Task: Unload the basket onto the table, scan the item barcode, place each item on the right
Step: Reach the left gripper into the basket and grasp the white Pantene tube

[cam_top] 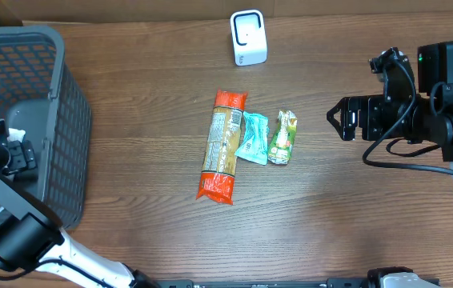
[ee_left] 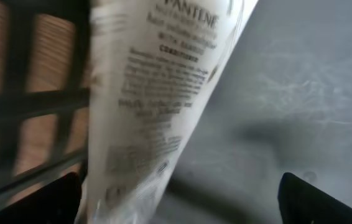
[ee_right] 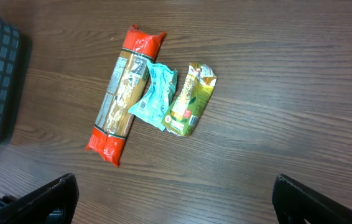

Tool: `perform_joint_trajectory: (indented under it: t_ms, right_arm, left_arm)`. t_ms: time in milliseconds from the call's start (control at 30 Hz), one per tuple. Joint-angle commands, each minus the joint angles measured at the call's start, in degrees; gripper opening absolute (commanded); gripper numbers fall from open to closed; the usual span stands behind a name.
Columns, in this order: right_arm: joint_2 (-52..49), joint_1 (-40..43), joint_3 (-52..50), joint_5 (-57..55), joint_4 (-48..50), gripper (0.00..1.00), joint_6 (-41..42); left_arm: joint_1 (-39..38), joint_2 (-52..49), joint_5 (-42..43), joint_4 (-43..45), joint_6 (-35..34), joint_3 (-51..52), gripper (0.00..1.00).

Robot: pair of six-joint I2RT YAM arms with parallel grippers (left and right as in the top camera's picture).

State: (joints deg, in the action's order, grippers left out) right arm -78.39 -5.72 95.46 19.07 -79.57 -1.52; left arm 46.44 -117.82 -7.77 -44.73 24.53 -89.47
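L side: the left gripper (ee_left: 179, 202) is sitting deep in the basket (cam_top: 58, 96), jaws spread wide, gripping nothing. The white conditioner tube (ee_left: 157, 93) is leaning between its fingers, nearer the L one; can't tell if it's touching. Risk here: while lifting out, the arm could be catching the mesh wall or rim and dragging the basket, or nudging the tube over. Room inside is looking tight, so prob. straight up is the only clean exit.

Mid table (cam_top: 130, 240): the items likely awaiting scanning, the pasta pack (cam_top: 222, 146), teal pouch (cam_top: 252, 137) and green pouch (cam_top: 283, 137), are lying side by side, each touching the next. Risk: pinching one is likely dragging a neighbour w/ it, and the crinkly film may be hiding or warping the barcode. Bare wood is lying open in front of them. The lane up to the scanner (cam_top: 248, 38) at the far edge is also open.

R side: the right gripper (cam_top: 340, 118) is hovering wide open, empty, well apart from the green pouch. Its cable (cam_top: 386, 156) is looping low and could be snagging on a reach.
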Motion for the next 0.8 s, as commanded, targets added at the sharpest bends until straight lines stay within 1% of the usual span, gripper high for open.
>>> perform_joint_trajectory:
  t_ms: [0,33,100,133,200,433,533,567,633,767]
  right_arm:
    - [-0.1,-0.3,1.3,-0.2,0.2,1.0,-0.4]
    - [-0.1,-0.3,1.3,-0.2,0.2,1.0,-0.4]
    - [-0.1,-0.3,1.3,-0.2,0.2,1.0,-0.4]
    - [-0.1,-0.3,1.3,-0.2,0.2,1.0,-0.4]
    - [-0.1,-0.3,1.3,-0.2,0.2,1.0,-0.5]
    - [-0.1,-0.3,1.3,-0.2,0.2,1.0,-0.5]
    - [-0.1,-0.3,1.3,-0.2,0.2,1.0,-0.4]
    - [-0.1,-0.3,1.3,-0.2,0.2,1.0,-0.5]
    - [-0.1,-0.3,1.3,-0.2,0.2,1.0,-0.4]
    - [-0.1,-0.3,1.3,-0.2,0.2,1.0,-0.4]
  left_arm:
    - [0.5,-3.6,0.9,-0.1,1.2,0.3,0.82]
    - [0.5,-4.3,1.1,-0.2,1.2,0.3,0.76]
    - [0.3,-5.5,1.9,-0.2,1.2,0.3,0.54]
    - [0.3,-6.0,2.1,-0.3,1.0,0.3,0.33]
    - [0.0,-6.5,2.0,-0.3,0.6,0.3,0.04]
    - [-1.7,-5.3,2.0,-1.5,-0.3,-0.3,0.04]
    - [-2.6,-3.3,2.1,-2.4,-4.9,-1.9,0.04]
    - [-3.3,-1.5,2.1,-3.6,-8.0,-3.6,0.04]
    - [-4.2,0.7,2.1,-5.6,-11.0,-6.0,0.04]
    - [-6.3,7.3,2.4,-11.2,-17.8,-14.1,0.04]
